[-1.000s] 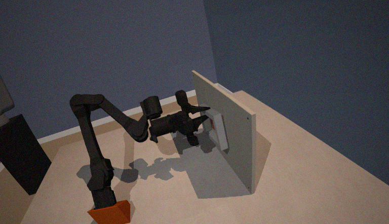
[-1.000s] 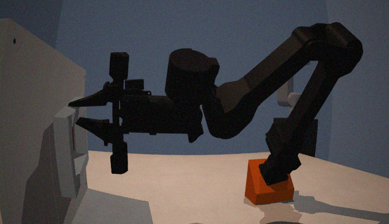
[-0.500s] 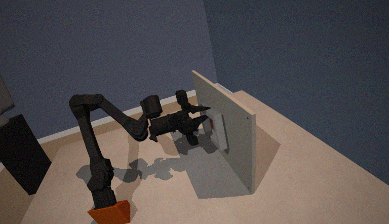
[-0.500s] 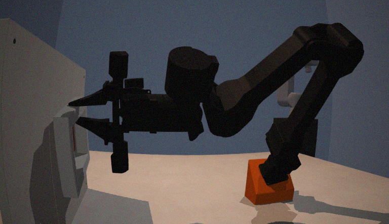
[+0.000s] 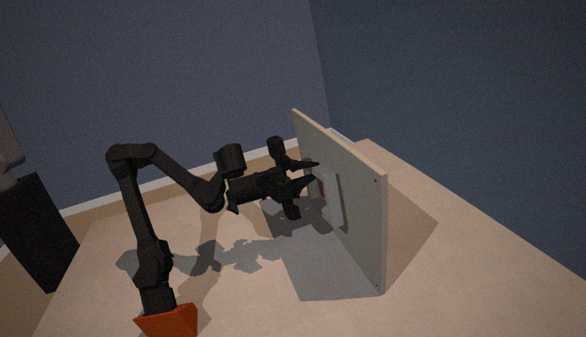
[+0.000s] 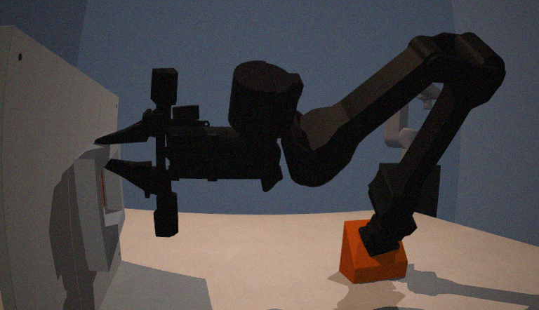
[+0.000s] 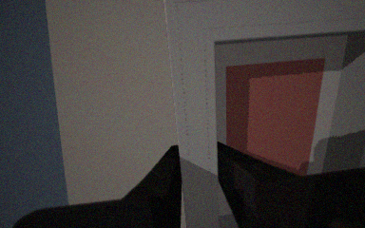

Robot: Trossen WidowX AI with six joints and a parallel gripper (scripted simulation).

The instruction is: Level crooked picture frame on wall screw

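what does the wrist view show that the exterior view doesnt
Only the wrist view shows the picture frame face-on, with its reddish picture panel and the grey border strip running between the two dark fingers. Only the exterior view shows the whole arm, its orange base, the table and the frame edge-on against the wall board. Both show the hand open around the frame's top edge.

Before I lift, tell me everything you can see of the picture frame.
The picture frame is pale grey with a red picture panel inside a stepped border. It hangs against the grey wall board, visibly tilted. The gripper is open around its top border, one of the fingers on each side. Its back and the screw are hidden.
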